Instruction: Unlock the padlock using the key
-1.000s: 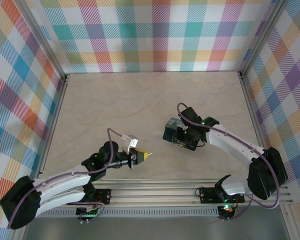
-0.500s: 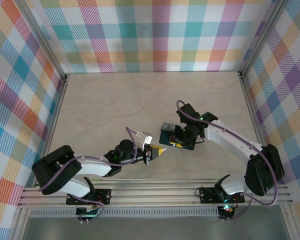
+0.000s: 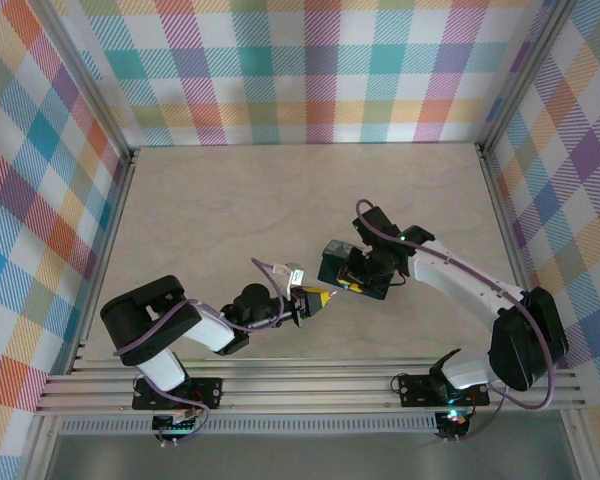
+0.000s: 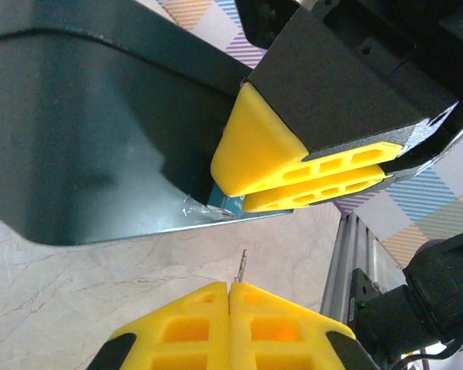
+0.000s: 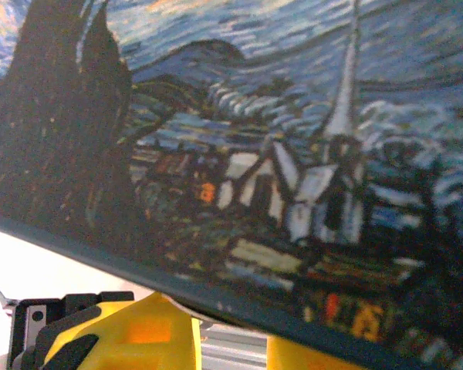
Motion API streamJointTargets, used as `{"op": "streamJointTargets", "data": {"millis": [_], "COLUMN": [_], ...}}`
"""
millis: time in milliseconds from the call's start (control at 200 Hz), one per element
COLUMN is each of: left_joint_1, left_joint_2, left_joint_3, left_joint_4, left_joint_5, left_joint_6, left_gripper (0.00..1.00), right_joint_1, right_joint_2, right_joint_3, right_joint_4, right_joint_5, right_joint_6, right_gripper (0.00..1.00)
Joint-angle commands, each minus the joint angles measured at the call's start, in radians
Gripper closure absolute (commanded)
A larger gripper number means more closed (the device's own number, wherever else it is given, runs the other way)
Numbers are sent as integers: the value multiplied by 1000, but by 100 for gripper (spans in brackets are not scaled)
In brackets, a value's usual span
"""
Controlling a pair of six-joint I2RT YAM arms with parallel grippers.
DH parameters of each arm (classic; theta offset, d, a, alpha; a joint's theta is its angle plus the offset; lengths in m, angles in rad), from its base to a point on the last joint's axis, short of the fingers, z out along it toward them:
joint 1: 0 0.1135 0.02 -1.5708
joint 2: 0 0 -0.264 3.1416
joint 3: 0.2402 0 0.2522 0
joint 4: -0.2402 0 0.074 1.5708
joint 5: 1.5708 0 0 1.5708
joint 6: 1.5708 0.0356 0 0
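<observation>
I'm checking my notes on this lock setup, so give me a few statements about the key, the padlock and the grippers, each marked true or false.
1. The left gripper is shut on the key. True.
2. The key is already inside the padlock. False: its tip stands just short of the padlock's edge.
3. The right gripper grips the padlock. True.
4. The padlock's face is plain red. False: it bears a painted night-sky village scene.
</observation>
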Motion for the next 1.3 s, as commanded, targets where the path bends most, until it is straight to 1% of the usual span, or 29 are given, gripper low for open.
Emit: {"op": "streamJointTargets", "data": {"millis": [0, 335, 505, 1000, 1295], "left_joint_1": [-11, -11, -11, -9, -5], "left_joint_2": [10, 69, 71, 106, 140], "left_joint_3": [9, 65, 75, 116, 136], "left_joint_4": [80, 89, 89, 91, 95], "left_joint_5": [-24, -23, -49, -66, -85], "left_joint_6": [-11, 1, 11, 15, -12], "left_gripper": [100, 100, 100, 100, 100], "right_joint_1": [-12, -28, -45, -78, -92], "right_joint_2": [-41, -33, -37, -51, -65], "right_joint_3": [-28, -32, -34, -43, -53], "right_joint_4": [38, 68, 76, 97, 98], "right_joint_5": [30, 3, -18, -58, -66], "right_joint_6": [59, 82, 93, 108, 115], "right_gripper": [100, 100, 100, 100, 100]}}
